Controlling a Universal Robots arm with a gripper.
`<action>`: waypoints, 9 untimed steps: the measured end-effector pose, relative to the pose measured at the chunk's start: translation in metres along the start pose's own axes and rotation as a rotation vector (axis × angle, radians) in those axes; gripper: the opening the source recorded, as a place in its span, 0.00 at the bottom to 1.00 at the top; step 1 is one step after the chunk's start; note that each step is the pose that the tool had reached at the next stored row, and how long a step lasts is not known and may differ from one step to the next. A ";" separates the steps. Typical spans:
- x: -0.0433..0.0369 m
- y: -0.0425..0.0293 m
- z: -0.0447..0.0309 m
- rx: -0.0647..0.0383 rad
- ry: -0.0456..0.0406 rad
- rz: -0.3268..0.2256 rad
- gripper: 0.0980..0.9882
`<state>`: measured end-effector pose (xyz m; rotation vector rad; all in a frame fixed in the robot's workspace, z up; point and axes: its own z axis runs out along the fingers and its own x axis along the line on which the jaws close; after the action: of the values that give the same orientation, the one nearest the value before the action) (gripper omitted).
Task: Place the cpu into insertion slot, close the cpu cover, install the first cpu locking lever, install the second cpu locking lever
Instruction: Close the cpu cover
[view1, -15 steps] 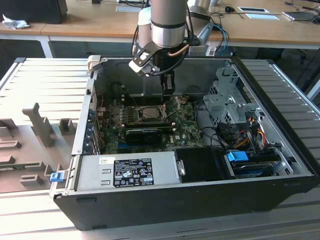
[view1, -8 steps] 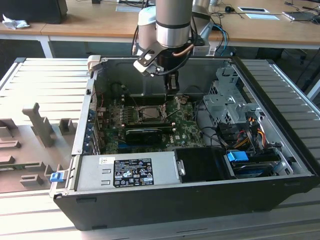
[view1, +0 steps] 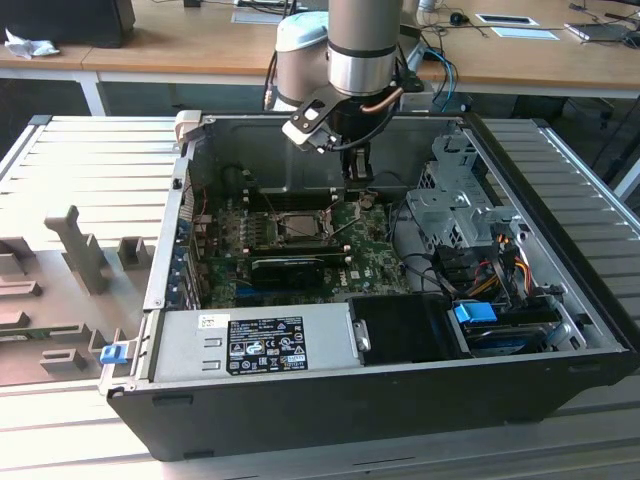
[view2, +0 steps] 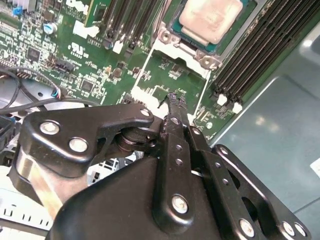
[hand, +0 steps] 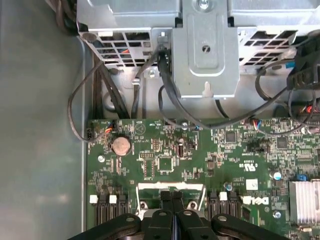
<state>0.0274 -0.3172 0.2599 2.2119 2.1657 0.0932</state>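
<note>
Already cpu (view2: 212, 20) sits in insertion slot (view2: 167, 35).
Pincer (view2: 175, 102) fully shut, holds nothing, hovers near it; prob. closing/locking step in hand.

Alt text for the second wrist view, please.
The gripper, its black fingers shut and empty, hangs over the green motherboard. Beyond the fingertips, the silvery cpu lies in the insertion slot, flanked by black memory slots.
</note>
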 end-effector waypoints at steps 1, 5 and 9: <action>0.0000 0.0010 0.0001 0.000 0.0000 0.000 0.01; 0.0001 0.0060 0.0005 0.001 -0.0001 0.000 0.01; 0.0001 0.0115 0.0009 0.002 0.0000 0.000 0.01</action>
<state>0.0390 -0.3173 0.2599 2.2130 2.1667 0.0911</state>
